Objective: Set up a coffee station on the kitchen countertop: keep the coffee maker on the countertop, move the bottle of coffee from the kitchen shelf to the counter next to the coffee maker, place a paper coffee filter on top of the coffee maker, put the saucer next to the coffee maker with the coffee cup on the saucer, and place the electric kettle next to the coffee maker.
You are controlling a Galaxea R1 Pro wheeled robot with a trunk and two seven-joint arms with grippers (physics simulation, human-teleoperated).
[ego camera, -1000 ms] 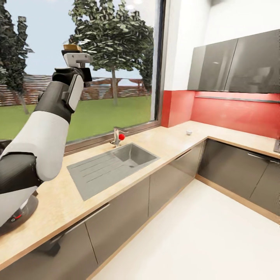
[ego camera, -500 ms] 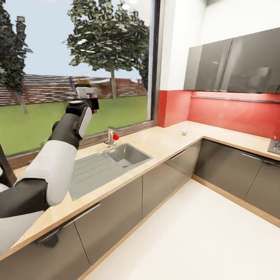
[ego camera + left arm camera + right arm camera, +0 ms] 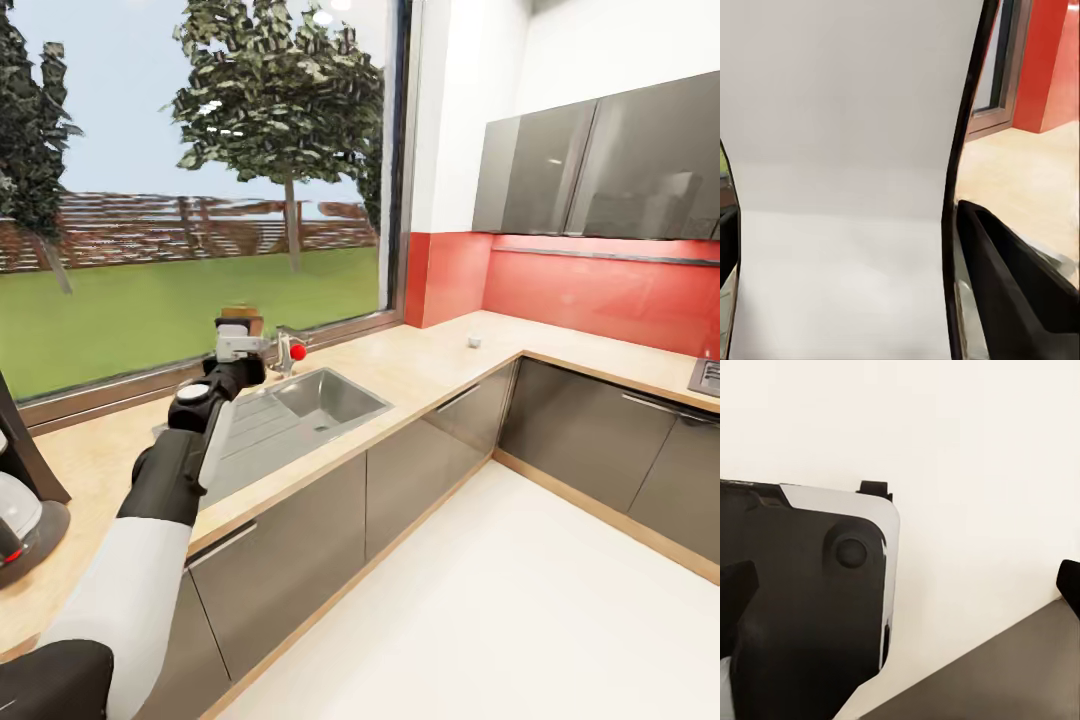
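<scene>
- Bottle of coffee (image 3: 240, 318) sits pinched in the left gripper (image 3: 238, 338) above the draining side of the sink (image 3: 300, 410). Just its brownish top shows over the gripper in the head view. In the left wrist view a wide pale body (image 3: 844, 187) lies between the dark fingers (image 3: 1012, 292), so they appear pressed against it.
- Holding it upright and clear of the countertop (image 3: 420, 365) suits a carry; I judge this the transport step, with the set-down not yet done.
- Coffee maker (image 3: 20, 500) stands at the head view's left edge on the same counter, well apart from the bottle, so the arm probably has to swing that way.
- Right gripper: its camera shows a dark housing against a pale surface, and I cannot tell how the fingers stand.
- Compared with a second ago, the left arm has dropped from high against the window (image 3: 200, 170) to near sink level, and the camera has shifted too.
</scene>
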